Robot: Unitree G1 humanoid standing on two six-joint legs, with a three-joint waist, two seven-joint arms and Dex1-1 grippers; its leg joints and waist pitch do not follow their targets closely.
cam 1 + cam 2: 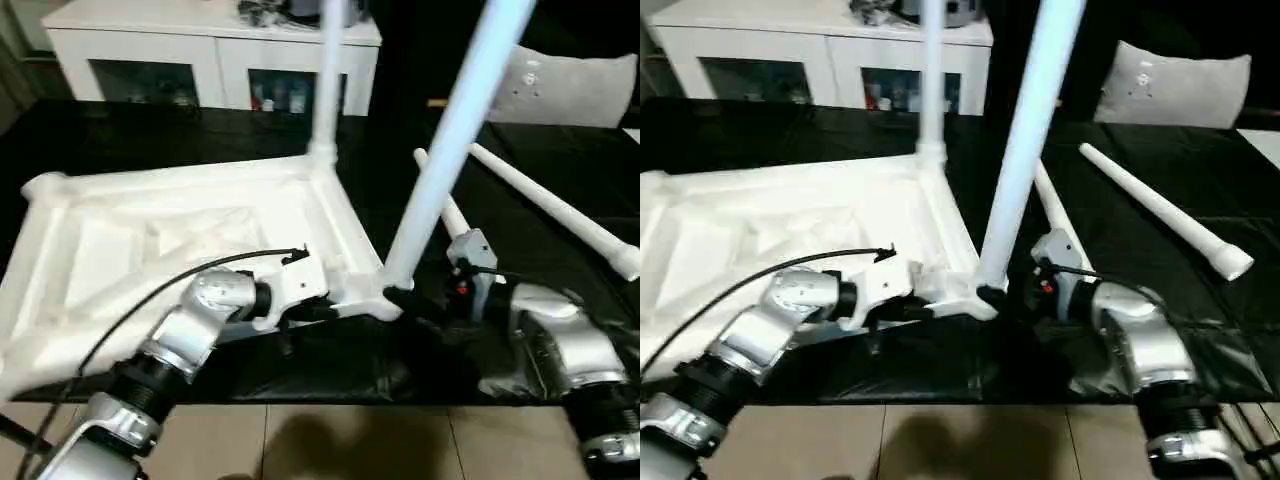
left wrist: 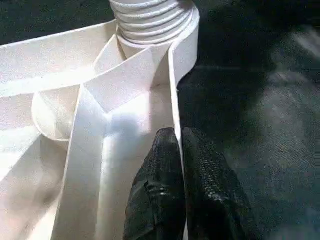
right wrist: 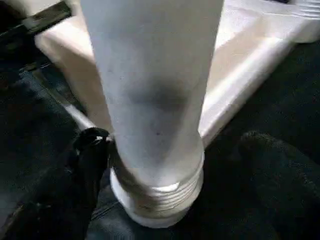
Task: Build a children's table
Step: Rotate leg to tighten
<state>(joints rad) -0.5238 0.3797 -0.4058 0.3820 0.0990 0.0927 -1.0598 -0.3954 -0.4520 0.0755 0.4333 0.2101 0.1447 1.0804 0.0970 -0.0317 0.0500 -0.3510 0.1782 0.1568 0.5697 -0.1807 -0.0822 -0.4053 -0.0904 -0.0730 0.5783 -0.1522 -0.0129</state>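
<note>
Tops of both standing legs (image 1: pixel 470 120) cut off by the upper edge. Tabletop's (image 1: pixel 150 250) left side blurred. Cabinet (image 1: pixel 215 65) contents too small to tell.

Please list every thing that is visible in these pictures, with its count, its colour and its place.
Table top: one, white, upside down on the black cover, ribbed underside up.
Legs standing in corner sockets: two, white; one at the near corner, one at the far corner.
Loose legs: two, white, lying on the cover to the right.
Black cover: one, under everything.
Cabinet: one, white with glass doors, behind.
Cushion: one, pale grey, back right.
Left gripper: black jaws closed on the top's rim.
Right gripper: black, jaws apart around the near leg's base.
</note>
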